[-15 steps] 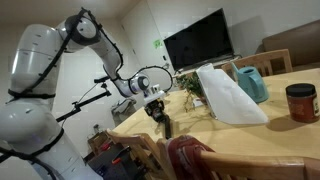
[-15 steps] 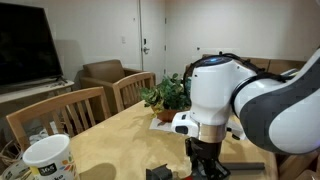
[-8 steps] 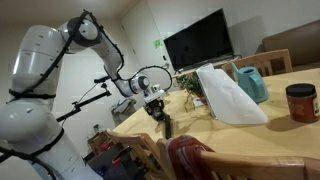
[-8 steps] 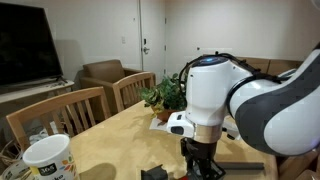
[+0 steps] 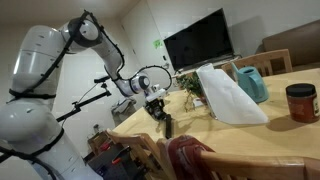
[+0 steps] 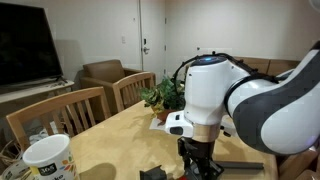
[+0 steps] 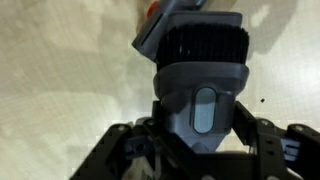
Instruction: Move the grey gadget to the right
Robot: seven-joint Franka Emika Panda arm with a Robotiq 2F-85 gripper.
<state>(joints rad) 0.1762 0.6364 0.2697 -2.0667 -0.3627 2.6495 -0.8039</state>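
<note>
Clamped by gripper point(image 7: 200, 135): grey gadget point(image 7: 203, 75), long side pointed straight out; both seen apart from white bag point(image 5: 228, 95).

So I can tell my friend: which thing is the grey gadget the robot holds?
Find the wooden table, then the robot's black gripper over it. The grey gadget is the small bar pinched in its jaws, with a bristled end and an oval button, far smaller than the white bag.

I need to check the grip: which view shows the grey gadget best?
The wrist view: the grey gadget fills the frame, clamped in the gripper. The exterior views show at most a small dark shape below the gripper, partly hidden.
</note>
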